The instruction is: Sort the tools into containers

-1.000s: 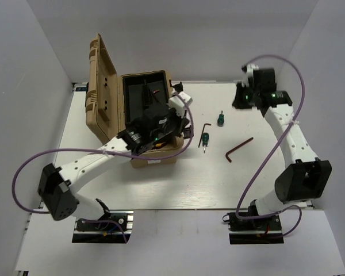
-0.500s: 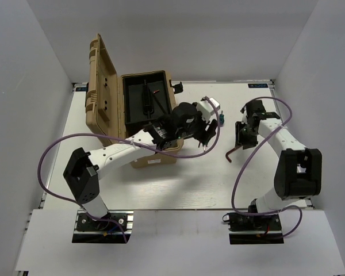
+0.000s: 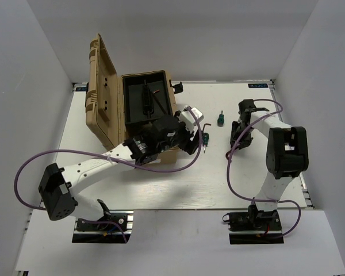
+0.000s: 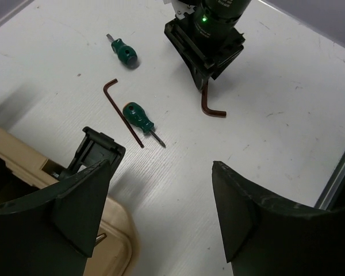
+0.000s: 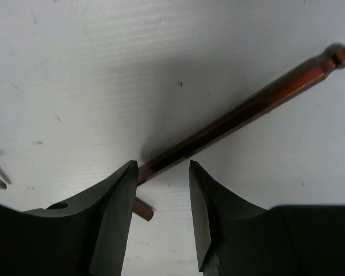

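My right gripper (image 5: 161, 167) is open and low over the table, its fingertips straddling a reddish-brown L-shaped hex key (image 5: 247, 106) near its bend. The left wrist view shows that gripper (image 4: 207, 40) low over the key (image 4: 210, 106). My left gripper (image 4: 161, 167) is open and empty above the table, by the case's front right corner (image 3: 192, 138). Ahead of it lie a green-handled screwdriver (image 4: 139, 115), a second thin hex key (image 4: 122, 109) and another green screwdriver (image 4: 124, 50). I cannot make out any pliers.
An open tan case (image 3: 144, 100) with a black inner tray stands at the back left, its lid upright (image 3: 100, 86). Its black latch (image 4: 98, 144) and tan corner (image 4: 103, 253) sit beside my left finger. Purple cables loop around both arms.
My right arm swung in from the back right and came down over the reddish hex key. My left gripper reached right toward the screwdrivers, then drew back toward the case corner.
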